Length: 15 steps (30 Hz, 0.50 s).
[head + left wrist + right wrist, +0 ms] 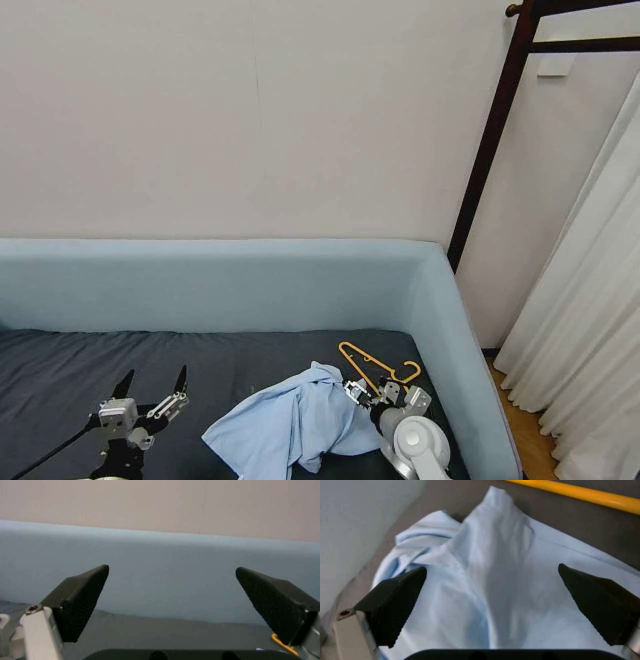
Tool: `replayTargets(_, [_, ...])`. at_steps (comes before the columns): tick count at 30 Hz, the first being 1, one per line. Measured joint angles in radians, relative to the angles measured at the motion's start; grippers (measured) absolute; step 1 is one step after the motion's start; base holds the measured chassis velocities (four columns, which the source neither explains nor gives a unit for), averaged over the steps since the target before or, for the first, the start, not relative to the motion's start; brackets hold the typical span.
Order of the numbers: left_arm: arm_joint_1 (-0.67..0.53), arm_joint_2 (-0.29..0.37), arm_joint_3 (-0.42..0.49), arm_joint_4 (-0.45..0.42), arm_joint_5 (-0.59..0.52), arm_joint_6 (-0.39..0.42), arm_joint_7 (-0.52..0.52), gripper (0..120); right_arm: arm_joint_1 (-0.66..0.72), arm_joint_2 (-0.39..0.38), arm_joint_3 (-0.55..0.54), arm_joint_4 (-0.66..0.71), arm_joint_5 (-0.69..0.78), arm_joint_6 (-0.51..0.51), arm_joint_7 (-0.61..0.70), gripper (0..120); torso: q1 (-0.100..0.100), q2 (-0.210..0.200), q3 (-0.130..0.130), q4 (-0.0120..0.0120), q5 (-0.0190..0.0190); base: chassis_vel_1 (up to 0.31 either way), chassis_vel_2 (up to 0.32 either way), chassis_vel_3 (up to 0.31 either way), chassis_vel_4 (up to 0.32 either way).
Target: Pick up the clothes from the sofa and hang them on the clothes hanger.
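A crumpled light blue shirt (290, 425) lies on the dark seat of the sofa (250, 280), toward its right end. An orange hanger (375, 364) rests on the seat just behind the shirt. My right gripper (362, 393) is at the shirt's right edge. In the right wrist view it (491, 570) is open, its fingers (395, 600) spread on either side of a raised fold of the shirt (490, 592), with the hanger's bar (580, 493) beyond. My left gripper (156, 373) stands open over the bare seat to the left, facing the backrest (170, 592).
A dark wooden clothes rack (495, 130) stands behind the sofa's right armrest (455, 340). White curtains (590, 330) hang at the far right. A pale wall runs behind the sofa. The seat (60, 370) left of the shirt is bare cushion.
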<state>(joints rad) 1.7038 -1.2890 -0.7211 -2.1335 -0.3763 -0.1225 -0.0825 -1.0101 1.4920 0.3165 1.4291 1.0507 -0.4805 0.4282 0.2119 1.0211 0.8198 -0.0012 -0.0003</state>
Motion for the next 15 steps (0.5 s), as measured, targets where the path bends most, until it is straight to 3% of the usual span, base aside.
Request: replayTargets(15, [-0.016, -0.026, 0.029, 0.019, 0.028, -0.012, -0.001, 100, 0.002, 0.026, -0.002, -0.047, -0.066, 0.006, -0.069, 47, 0.0, 0.0, 0.0, 0.0002, 0.0001, 0.0, 0.0, 0.0, 0.0])
